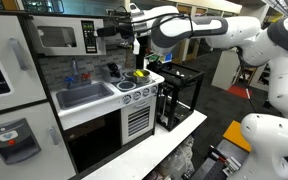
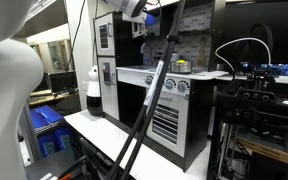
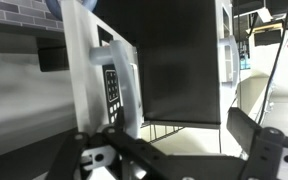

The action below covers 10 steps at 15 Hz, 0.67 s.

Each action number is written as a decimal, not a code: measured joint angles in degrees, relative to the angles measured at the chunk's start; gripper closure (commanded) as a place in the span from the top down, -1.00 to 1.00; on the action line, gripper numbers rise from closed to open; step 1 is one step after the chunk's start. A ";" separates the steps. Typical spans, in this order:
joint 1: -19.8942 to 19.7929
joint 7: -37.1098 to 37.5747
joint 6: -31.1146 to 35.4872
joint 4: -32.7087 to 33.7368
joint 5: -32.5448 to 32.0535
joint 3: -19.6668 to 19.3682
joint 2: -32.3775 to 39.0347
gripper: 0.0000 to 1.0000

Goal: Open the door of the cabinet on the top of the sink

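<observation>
Cabinet is mounted above the sink in the counter; door is seen partly open. Pincer is held just beside the keypad, fingers spread wide, nothing gripped.

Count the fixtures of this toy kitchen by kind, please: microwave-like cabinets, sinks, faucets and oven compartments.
Microwave-like cabinet: 1
Sink: 1
Faucet: 1
Oven compartment: 1
Total: 4
</observation>
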 measured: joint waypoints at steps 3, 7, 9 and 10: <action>-2.26 0.10 -1.41 -1.77 0.44 2.47 -0.77 1.00; -3.39 0.10 -1.64 -2.71 0.47 3.43 -0.49 1.00; -3.85 0.10 -1.82 -2.90 0.48 3.64 0.02 1.00; -4.17 0.10 -1.86 -3.01 0.48 3.72 0.49 1.00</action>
